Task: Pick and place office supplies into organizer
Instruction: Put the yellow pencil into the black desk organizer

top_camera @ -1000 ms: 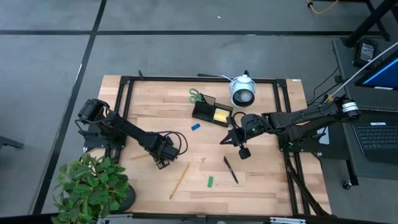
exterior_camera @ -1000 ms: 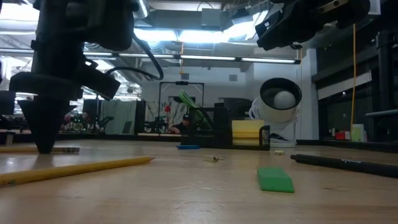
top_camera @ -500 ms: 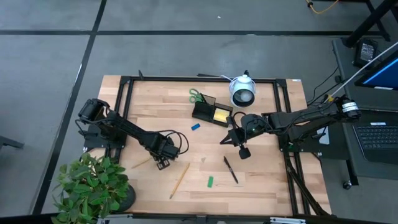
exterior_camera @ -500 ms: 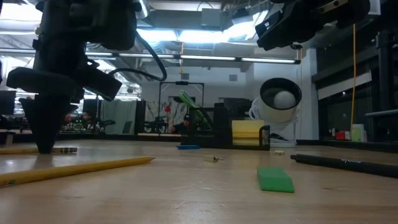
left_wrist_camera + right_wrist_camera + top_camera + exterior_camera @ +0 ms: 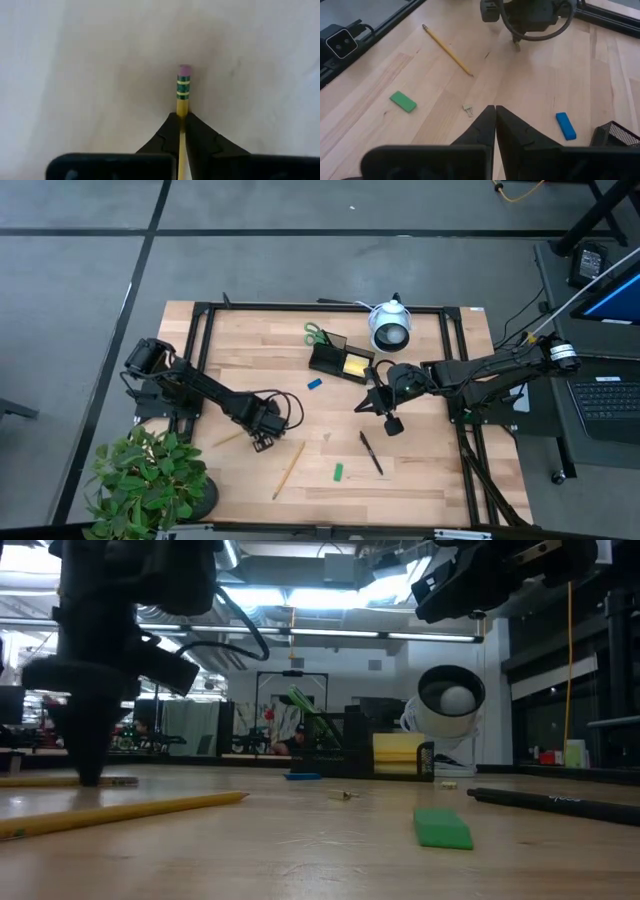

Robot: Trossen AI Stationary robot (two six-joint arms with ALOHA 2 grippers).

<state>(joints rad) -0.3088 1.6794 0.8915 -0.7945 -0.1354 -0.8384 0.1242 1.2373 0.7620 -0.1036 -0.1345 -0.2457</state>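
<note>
The wooden table [image 5: 420,470] carries the whole work area, with a potted plant [image 5: 150,480] at its near-left corner and a white round device [image 5: 390,328] at the middle of its far edge. The organizer [image 5: 335,360] stands just beside that device, near the far edge; the yellow sticky-note pad [image 5: 354,364] sits in its lower compartment and the green-handled scissors [image 5: 315,334] stand in its taller section. The left arm reaches in from the left edge, and the left gripper [image 5: 262,438] is down at the table surface toward the near-left area. A second ago its jaws stood wide around a wooden pencil [image 5: 183,95]; they are now clamped tight on it, with the eraser end projecting past the fingertips in the left wrist view. This indicates that the grasp is complete, so the next step is probably to lift the pencil and carry it to the organizer. The right gripper [image 5: 378,402] hangs above the table centre-right with its fingers pressed together and nothing between them; it has not moved over the last second. Still loose on the table are a second pencil [image 5: 288,470] toward the near edge, a black pen [image 5: 371,452] near the middle, a green piece [image 5: 338,472] near the near edge, and a blue piece [image 5: 315,383] just in front of the organizer.
</note>
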